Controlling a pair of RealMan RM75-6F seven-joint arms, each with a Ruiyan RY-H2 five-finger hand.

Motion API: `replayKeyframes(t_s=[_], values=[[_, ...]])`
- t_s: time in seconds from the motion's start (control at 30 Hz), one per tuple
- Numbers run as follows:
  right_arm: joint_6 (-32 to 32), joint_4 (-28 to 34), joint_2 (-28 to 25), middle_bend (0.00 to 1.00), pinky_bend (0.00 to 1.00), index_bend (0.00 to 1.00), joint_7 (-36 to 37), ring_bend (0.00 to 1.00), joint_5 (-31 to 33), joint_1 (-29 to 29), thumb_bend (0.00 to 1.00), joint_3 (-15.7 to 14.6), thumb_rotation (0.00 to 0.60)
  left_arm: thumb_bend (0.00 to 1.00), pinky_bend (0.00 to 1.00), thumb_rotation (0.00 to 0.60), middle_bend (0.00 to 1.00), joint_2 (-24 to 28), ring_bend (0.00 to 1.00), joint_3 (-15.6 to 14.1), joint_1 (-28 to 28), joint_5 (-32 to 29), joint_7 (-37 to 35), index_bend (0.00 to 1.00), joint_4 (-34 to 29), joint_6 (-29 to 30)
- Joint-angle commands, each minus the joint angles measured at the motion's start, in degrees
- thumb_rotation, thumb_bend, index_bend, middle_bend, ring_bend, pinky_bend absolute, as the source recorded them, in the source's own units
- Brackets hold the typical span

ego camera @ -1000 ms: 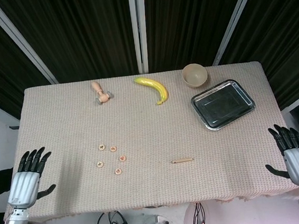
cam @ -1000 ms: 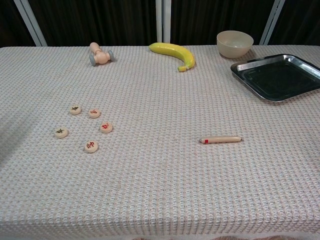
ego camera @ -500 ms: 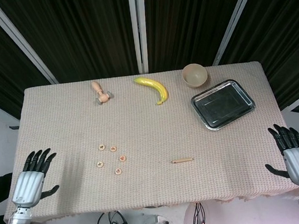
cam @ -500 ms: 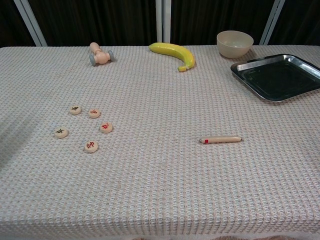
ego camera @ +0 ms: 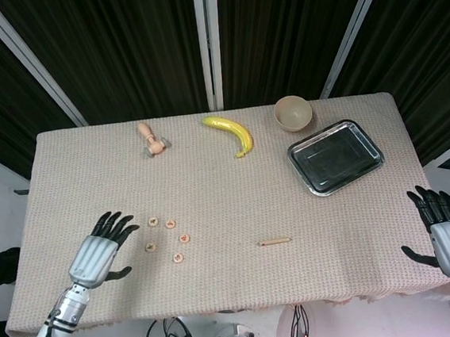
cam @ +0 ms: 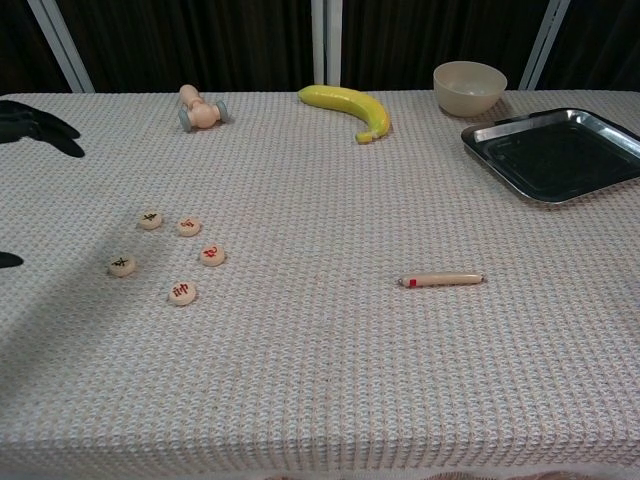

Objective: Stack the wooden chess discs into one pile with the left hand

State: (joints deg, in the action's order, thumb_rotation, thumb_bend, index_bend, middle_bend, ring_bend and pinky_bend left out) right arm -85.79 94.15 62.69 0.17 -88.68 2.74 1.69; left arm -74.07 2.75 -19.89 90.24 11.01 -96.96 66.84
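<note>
Now my left hand (ego camera: 97, 252) has swung in from the table's left edge, fingers spread and empty, just left of the five chess discs (ego camera: 168, 239) lying separate; stacking hasn't begun. Right hand (ego camera: 446, 231) idles open.

My left hand (ego camera: 98, 254) has a silver ribbed back and black fingers on a silver jointed wrist. My right hand (ego camera: 446, 231) looks alike, with a green light below.

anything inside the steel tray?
Nothing visible inside the steel tray: its dark, reflective floor shows bare in both views. In the chest view its right end runs past the frame edge, but the head view shows it whole.
</note>
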Motion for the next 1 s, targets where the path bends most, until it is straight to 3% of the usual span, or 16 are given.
replayKeyframes(t_s=[0.03, 0.47, 1.0], values=[[0.07, -0.05, -0.07, 0.0, 0.0, 0.0, 0.21, 0.0, 0.06, -0.01, 0.07, 0.0, 0.6, 0.16, 0.0, 0.6, 0.1, -3.78, 0.0, 1.13, -3.12, -2.79, -1.35, 0.21, 2.44, -3.95], [0.86, -0.2, 0.31, 0.0, 0.0, 0.0, -0.51, 0.0, 0.83, 0.26, 0.08, 0.2, 0.6, 0.21, 0.0, 0.6, 0.15, -12.01, 0.0, 0.45, -5.18, -5.61, -9.25, 0.33, 15.51, -6.11], [1.92, 0.16, 0.39, 0.0, 0.0, 0.0, -1.3, 0.0, 2.07, 0.52, 0.09, 0.4, 0.6, 0.28, 0.0, 0.6, 0.15, -16.21, 0.0, -1.28, -5.95, -4.09, -16.04, 0.43, 23.31, -5.01]])
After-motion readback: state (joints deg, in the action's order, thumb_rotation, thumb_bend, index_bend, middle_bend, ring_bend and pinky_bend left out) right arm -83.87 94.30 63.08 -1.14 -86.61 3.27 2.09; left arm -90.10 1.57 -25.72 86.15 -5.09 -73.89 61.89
